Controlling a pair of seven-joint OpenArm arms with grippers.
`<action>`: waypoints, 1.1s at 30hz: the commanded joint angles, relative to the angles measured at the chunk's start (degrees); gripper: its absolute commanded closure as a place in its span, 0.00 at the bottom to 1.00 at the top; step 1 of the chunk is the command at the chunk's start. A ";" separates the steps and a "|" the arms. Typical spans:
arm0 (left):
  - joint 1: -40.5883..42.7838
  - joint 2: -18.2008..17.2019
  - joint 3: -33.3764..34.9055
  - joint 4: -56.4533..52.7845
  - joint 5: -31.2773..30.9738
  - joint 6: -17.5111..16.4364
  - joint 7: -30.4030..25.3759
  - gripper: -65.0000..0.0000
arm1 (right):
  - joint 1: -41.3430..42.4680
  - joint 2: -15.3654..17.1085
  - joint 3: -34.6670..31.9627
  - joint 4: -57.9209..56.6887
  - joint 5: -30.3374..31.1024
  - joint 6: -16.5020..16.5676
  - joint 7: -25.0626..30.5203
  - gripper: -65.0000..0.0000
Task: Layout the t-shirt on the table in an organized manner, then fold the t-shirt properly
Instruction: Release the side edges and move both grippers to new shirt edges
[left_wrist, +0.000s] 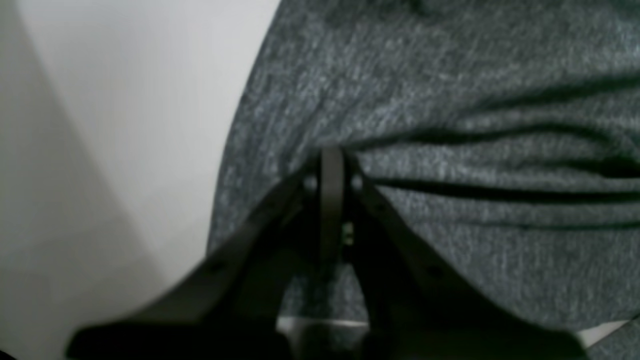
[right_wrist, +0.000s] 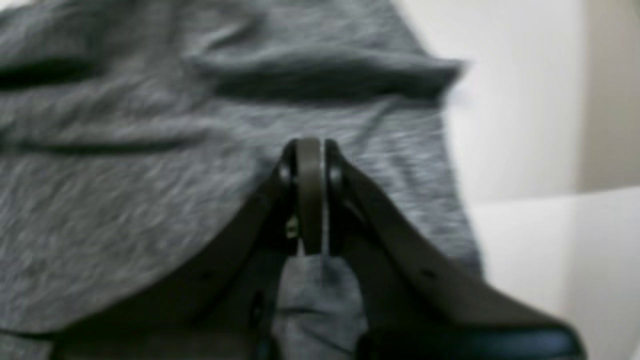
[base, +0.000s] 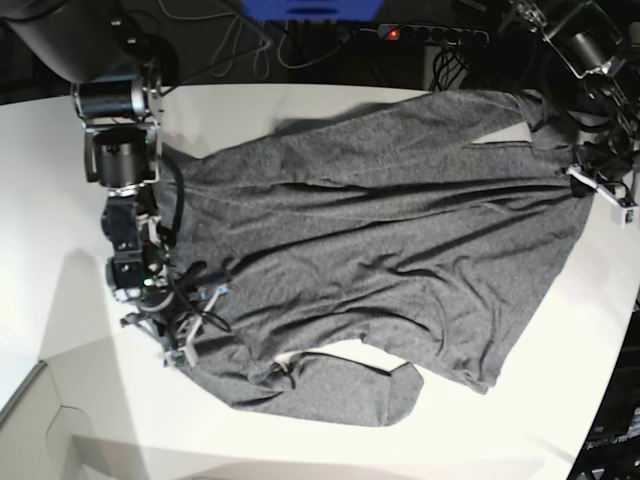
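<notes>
Right gripper (right_wrist: 310, 150) clenched on t-shirt (base: 380, 250) edge; left gripper (left_wrist: 332, 155) likewise pinching cloth at opp. side. Shirt spread rumpled across table (base: 60, 220) betw. arms. Soft, light, limp jersey (sags, wrinkles) — best gripped at hems/corners.

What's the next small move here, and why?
Probably pull both arms apart, a little, to tension the cloth. The left claw and right claw are each shut on the t-shirt at opposite edges, and it lies on the table with creases across the body and one sleeve curled under.
</notes>
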 joint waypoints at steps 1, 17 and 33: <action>0.25 -0.61 0.00 0.21 2.13 0.32 2.80 1.00 | 1.70 -0.06 0.09 1.03 0.33 1.49 1.36 1.00; 0.51 -0.52 -0.18 0.56 2.13 0.32 2.97 1.00 | 14.18 5.57 0.09 -35.63 0.51 0.61 18.94 1.00; -2.56 -0.08 -0.09 0.91 2.04 0.32 3.33 1.00 | 17.08 5.57 -0.18 -35.37 0.24 -9.85 30.10 1.00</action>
